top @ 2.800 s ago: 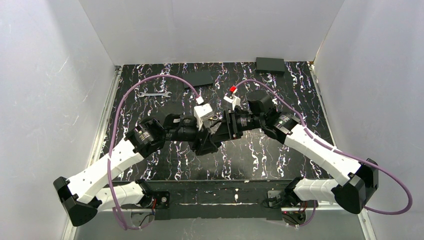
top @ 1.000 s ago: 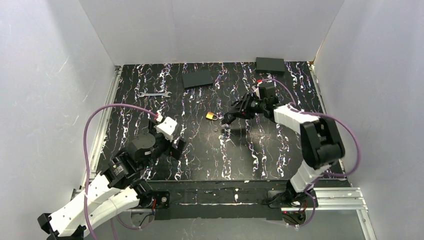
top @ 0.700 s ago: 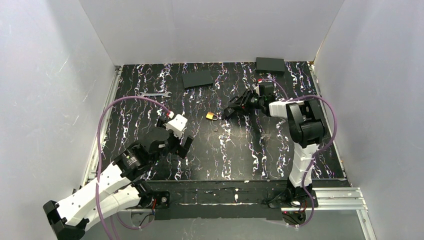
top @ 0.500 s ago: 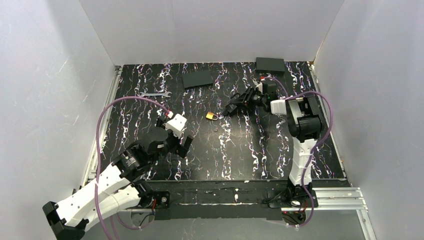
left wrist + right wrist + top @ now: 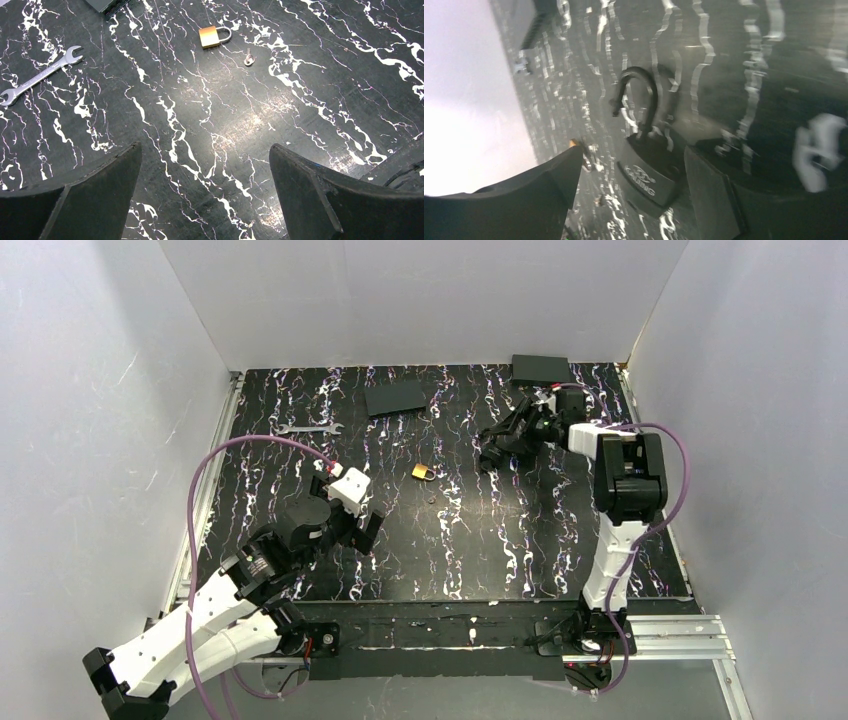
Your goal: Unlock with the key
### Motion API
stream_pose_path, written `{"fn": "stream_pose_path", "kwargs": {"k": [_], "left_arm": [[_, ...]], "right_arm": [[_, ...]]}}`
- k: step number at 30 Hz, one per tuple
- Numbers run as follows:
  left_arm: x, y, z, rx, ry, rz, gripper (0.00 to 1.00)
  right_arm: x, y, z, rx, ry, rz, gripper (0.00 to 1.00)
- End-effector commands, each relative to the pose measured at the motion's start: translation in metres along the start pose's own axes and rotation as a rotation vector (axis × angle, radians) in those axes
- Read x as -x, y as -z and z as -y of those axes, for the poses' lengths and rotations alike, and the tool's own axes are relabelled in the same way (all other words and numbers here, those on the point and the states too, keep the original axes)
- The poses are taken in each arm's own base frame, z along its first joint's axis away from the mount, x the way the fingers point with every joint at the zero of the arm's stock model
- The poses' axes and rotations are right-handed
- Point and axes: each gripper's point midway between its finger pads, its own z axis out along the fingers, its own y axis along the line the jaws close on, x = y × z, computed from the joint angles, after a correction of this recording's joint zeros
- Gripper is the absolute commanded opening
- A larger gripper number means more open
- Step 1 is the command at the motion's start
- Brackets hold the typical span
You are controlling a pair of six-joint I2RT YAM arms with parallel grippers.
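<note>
Key lies flat, tiny, light, slippery; we advise pinching its head. Left gripper gapes empty; right gripper slack around black padlock.

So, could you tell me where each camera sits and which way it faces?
Top external: high behind the robot, looking down on the table; both arms show.
Left wrist: tilted down at the brass padlock, key, wrench; its open fingers show.
Right wrist: low, close on the black padlock; its fingers show.
Shared: top and left wrist both see the brass padlock.
</note>
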Motion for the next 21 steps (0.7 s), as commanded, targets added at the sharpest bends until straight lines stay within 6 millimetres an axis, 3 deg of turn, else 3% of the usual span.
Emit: {"fn": "stream_pose_path", "kwargs": {"k": [1,6,11,16,21], "left_arm": [[0.001,0.0,-0.002,0.007,-0.008,0.009,0.98],[0.002,0.001,-0.004,0.017,-0.011,0.014,0.98],[0.002,0.002,-0.014,0.072,-0.018,0.01,0.98],[0.002,0.004,-0.026,0.141,-0.024,0.006,0.98],[0.002,0.005,-0.033,0.177,-0.025,0.001,0.98]], "right_arm": [[0.013,0.039,0.03,-0.263,0.035,0.032,0.86],[0.013,0.073,0.036,-0.514,0.044,0.082,0.94],[-0.01,0.094,0.021,-0.751,0.011,0.152,0.94],[-0.046,0.075,-0.041,-0.704,-0.026,0.231,0.98],[-0.072,0.055,-0.083,-0.683,-0.188,0.326,0.98]]}}
